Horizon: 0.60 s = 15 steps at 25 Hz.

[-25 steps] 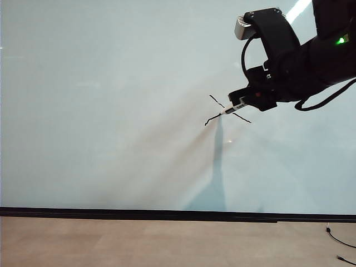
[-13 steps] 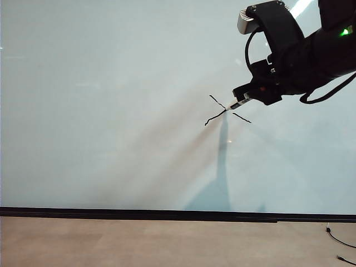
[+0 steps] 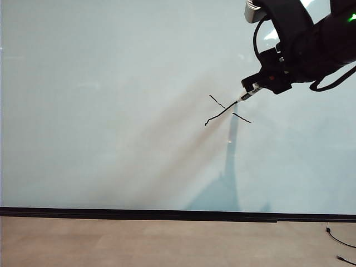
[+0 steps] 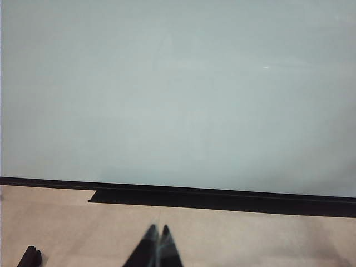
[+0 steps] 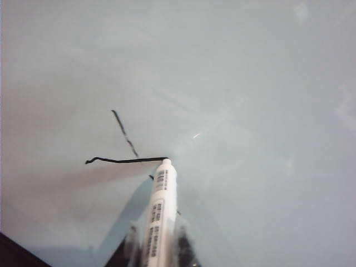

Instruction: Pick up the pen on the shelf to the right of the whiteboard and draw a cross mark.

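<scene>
The left gripper (image 4: 158,245) is sitting low over the tan floor (image 4: 233,233), its two fingertips pressed together with nothing between them, pointing toward the black strip (image 4: 222,198) that is forming the lower edge of the whiteboard (image 4: 178,89). A small dark object (image 4: 29,257), too little in frame to identify, is lying on the floor off to one side. The right gripper (image 3: 253,89) is reaching in from the upper right of the exterior view and is clenching the pen (image 5: 158,214) by its barrel; in the right wrist view the white marker, with its black label print, is projecting forward from the jaws. The pen tip is meeting the whiteboard at the upper right end of the longer stroke of the cross mark (image 3: 227,110). The shorter stroke is crossing it and is showing a break at its middle. The arm's shadow (image 3: 225,178) is falling on the board below the mark.
</scene>
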Motion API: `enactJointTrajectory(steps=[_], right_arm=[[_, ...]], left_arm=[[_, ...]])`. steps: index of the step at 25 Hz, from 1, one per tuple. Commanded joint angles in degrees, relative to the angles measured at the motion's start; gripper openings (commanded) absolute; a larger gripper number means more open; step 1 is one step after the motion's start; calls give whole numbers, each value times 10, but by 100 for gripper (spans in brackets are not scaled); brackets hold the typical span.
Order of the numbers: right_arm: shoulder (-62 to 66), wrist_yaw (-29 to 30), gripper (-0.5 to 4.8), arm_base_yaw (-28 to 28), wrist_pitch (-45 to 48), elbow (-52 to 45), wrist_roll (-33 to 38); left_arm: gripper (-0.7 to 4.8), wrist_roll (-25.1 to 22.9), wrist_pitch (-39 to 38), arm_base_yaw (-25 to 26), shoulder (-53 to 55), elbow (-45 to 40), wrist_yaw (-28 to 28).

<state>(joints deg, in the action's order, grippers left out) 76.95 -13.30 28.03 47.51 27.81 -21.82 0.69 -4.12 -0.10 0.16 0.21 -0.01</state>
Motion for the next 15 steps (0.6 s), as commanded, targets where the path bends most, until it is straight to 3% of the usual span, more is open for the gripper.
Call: enactJointTrajectory(steps=[1,15], right_arm=[[-18,-35,-6,-17,15,6,-8],[-45,-33,-6,-27,7,6,-20]], left_arm=[[-4,-2,3,0,0,2,2],[-4,-2,3,0,0,2,2]])
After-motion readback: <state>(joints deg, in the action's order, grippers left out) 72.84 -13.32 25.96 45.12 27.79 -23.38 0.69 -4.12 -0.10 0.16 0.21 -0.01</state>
